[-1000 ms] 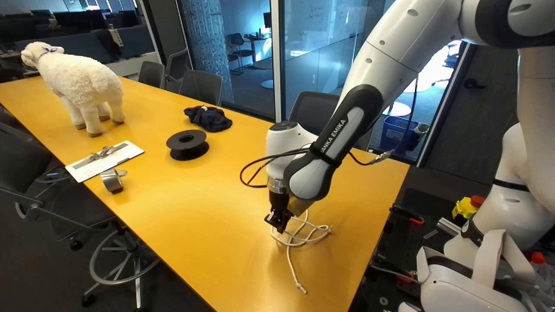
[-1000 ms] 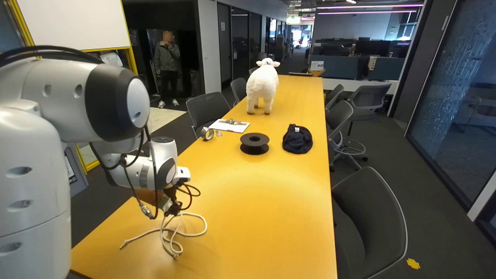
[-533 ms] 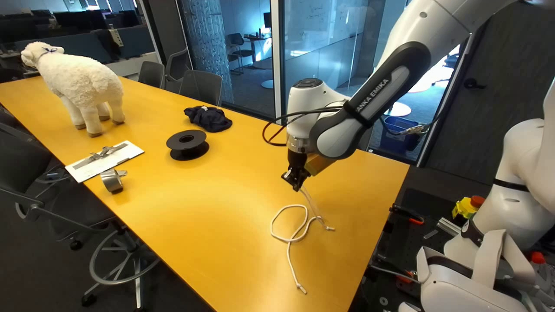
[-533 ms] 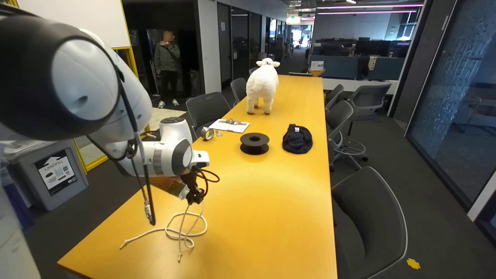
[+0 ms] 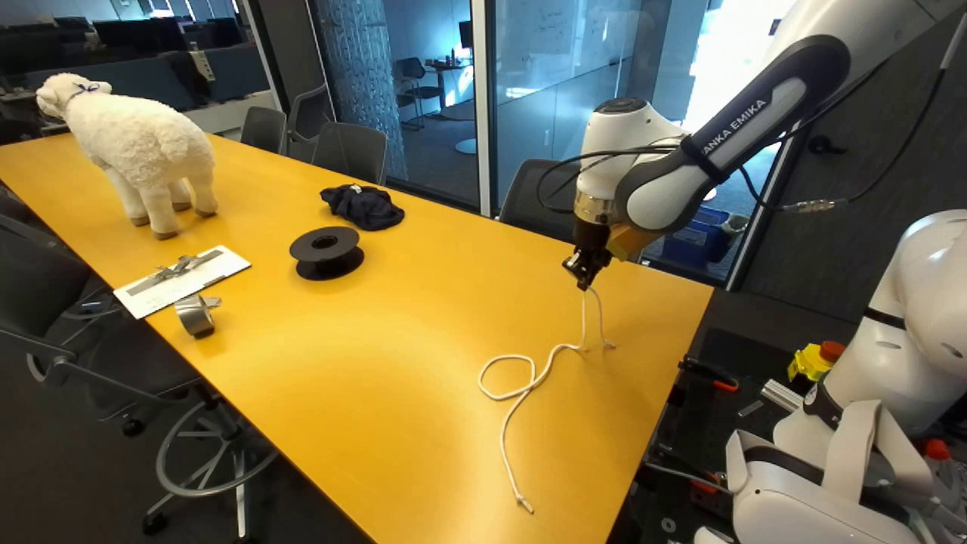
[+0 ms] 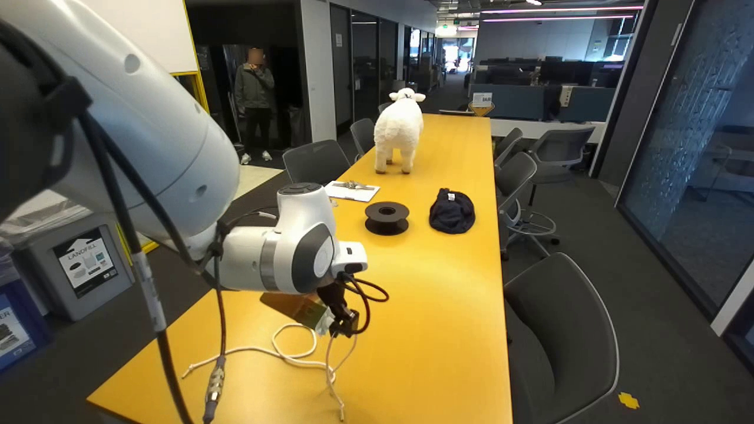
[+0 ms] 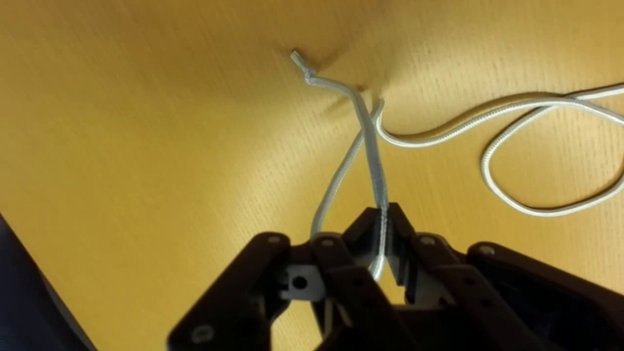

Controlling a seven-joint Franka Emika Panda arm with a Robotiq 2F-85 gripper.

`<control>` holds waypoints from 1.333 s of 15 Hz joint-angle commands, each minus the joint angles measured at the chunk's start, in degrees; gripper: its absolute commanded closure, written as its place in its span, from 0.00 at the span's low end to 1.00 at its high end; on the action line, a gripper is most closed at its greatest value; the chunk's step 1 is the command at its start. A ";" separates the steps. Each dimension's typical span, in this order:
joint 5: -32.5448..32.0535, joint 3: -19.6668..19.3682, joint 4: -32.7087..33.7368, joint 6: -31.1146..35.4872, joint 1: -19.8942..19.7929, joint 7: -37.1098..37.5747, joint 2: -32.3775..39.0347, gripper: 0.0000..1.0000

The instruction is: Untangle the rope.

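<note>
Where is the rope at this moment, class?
In an exterior view, the rope lies looped on the table, right of the black spool, part of it held up in the gripper.

White rope (image 7: 424,143): looped on table (image 5: 363,378), part pinched in hand (image 7: 382,217).

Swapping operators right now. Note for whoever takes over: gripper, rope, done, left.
Gripper: shut on the rope near one end, above the table.
Rope: short end hangs from the grip; the rest runs down onto the table.
Done: part lifted.
Left: open the loop on the table, where the rope crosses itself. Looks loose; a gentle pull may free it.
</note>
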 commanded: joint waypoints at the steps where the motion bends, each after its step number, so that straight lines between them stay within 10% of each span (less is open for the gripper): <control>1: 9.50 -7.43 -5.85 6.73 3.01 -15.45 -3.49 0.98; 9: 44.96 -30.87 -6.28 4.93 16.41 -51.38 -7.31 0.98; 20: 44.44 -35.09 -5.16 6.61 14.28 -50.18 6.85 0.98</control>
